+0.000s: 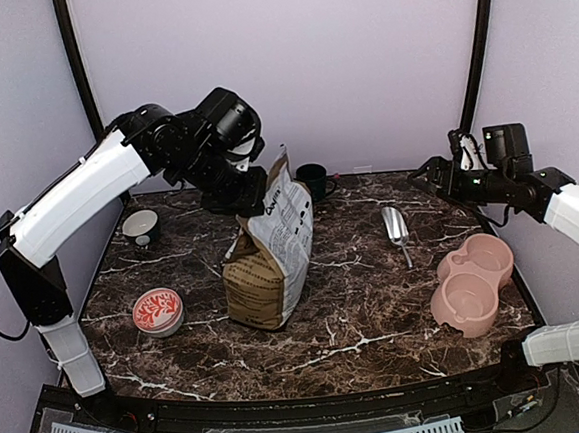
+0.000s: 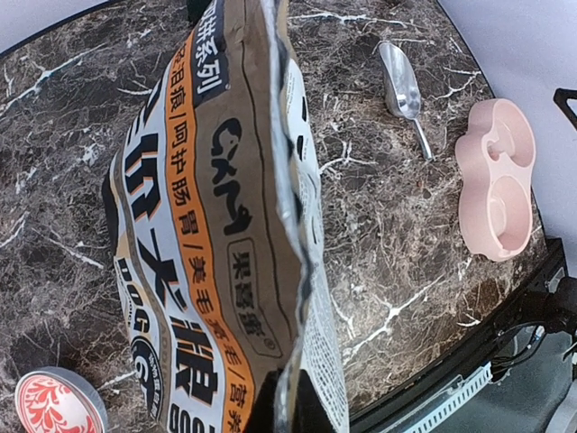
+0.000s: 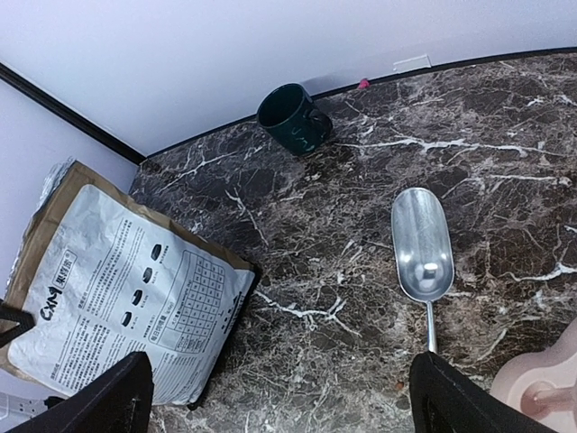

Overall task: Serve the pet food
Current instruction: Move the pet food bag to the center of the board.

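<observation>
A tan-and-white printed paper bag (image 1: pixel 273 258) stands upright in the middle of the marble table (image 1: pixel 378 320). My left gripper (image 1: pixel 252 184) is shut on the bag's top edge; in the left wrist view the black fingers (image 2: pixel 257 401) pinch the rim of the bag (image 2: pixel 207 225). The pet food itself is hidden. My right gripper (image 1: pixel 445 174) hangs open above the table's far right, holding nothing. In the right wrist view it (image 3: pixel 284 392) is over bare marble between the bag (image 3: pixel 117 289) and a metal scoop (image 3: pixel 421 242).
The scoop (image 1: pixel 395 225) lies right of the bag. A pink double bowl (image 1: pixel 470 284) sits at the front right. A dark mug (image 1: pixel 313 180) stands behind the bag. A small bowl (image 1: pixel 141 226) is at back left, a red-patterned dish (image 1: pixel 158 311) at front left.
</observation>
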Action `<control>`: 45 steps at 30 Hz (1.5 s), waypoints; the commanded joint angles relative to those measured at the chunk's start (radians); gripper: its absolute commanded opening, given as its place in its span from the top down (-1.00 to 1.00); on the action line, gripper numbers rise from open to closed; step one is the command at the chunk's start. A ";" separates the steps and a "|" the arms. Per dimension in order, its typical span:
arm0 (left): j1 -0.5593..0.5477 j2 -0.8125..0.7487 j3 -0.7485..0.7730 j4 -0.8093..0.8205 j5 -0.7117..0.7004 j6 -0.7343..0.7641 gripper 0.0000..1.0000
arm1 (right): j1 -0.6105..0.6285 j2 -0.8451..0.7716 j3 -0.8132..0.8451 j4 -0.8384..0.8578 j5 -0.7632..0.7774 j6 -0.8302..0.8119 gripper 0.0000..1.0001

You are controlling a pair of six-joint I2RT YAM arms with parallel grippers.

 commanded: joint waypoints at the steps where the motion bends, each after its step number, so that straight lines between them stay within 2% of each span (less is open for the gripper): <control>1: -0.007 -0.167 -0.009 0.227 0.010 0.027 0.88 | 0.027 -0.013 0.045 -0.008 -0.013 -0.022 -0.99; 3: -0.007 -0.181 -0.022 0.236 0.003 0.037 0.71 | 0.036 -0.010 0.067 -0.023 -0.009 -0.024 -0.99; 7: -0.007 -0.207 -0.022 0.245 -0.021 0.060 0.26 | 0.050 -0.009 0.085 -0.016 -0.033 -0.007 -0.99; 10: -0.007 -0.222 -0.026 0.251 -0.052 0.081 0.14 | 0.071 0.001 0.099 -0.009 -0.040 0.005 -0.99; 16: -0.007 -0.242 -0.069 0.248 -0.110 0.120 0.14 | 0.149 0.045 0.143 -0.026 -0.030 -0.001 -0.99; 22: -0.006 -0.275 -0.195 0.312 -0.120 0.147 0.15 | 0.246 0.099 0.200 -0.032 0.032 0.014 -0.99; 31: 0.019 -0.260 -0.266 0.339 -0.099 0.128 0.34 | 0.389 0.212 0.271 0.061 0.081 0.095 -0.98; 35: 0.033 -0.263 -0.302 0.368 -0.062 0.124 0.41 | 0.430 0.272 0.311 0.109 0.078 0.130 -0.95; 45: 0.038 -0.239 -0.326 0.367 -0.012 0.139 0.44 | 0.459 0.386 0.391 0.214 0.042 0.196 -0.91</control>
